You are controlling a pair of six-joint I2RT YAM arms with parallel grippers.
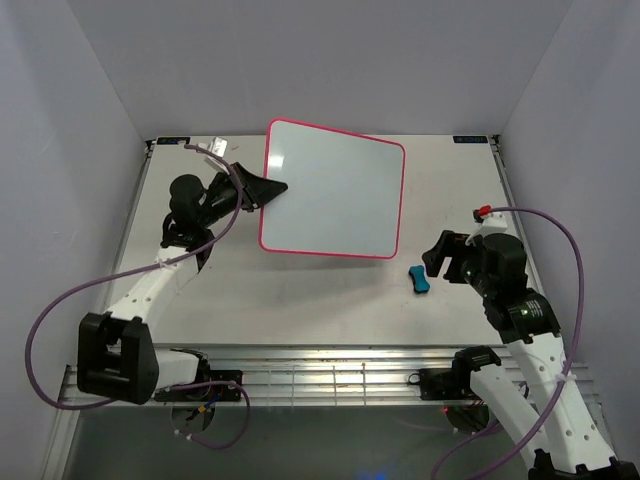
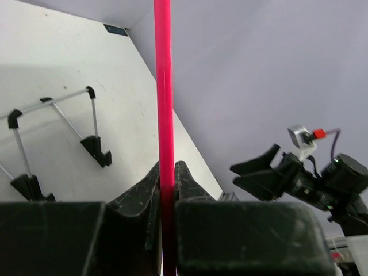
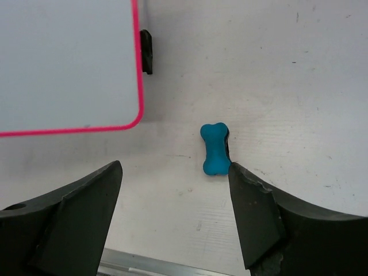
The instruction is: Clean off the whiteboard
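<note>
The whiteboard [image 1: 335,190], white with a pink-red frame, is in the middle of the table and shows no writing. My left gripper [image 1: 275,188] is shut on its left edge; in the left wrist view the pink frame [image 2: 164,86] runs edge-on between the closed fingers of that gripper [image 2: 167,172]. The blue bone-shaped eraser [image 1: 418,279] lies on the table just off the board's near right corner. My right gripper [image 1: 432,258] is open and empty just right of the eraser. In the right wrist view the eraser [image 3: 215,148] lies just ahead of the open gripper [image 3: 175,172], near its right finger, and the board's corner [image 3: 63,63] is at upper left.
A thin silver wire stand [image 2: 57,106] lies on the table under the board; one black foot [image 3: 147,52] shows past the board's edge. Grey walls enclose the table at the back and sides. A metal rail [image 1: 330,375] runs along the near edge.
</note>
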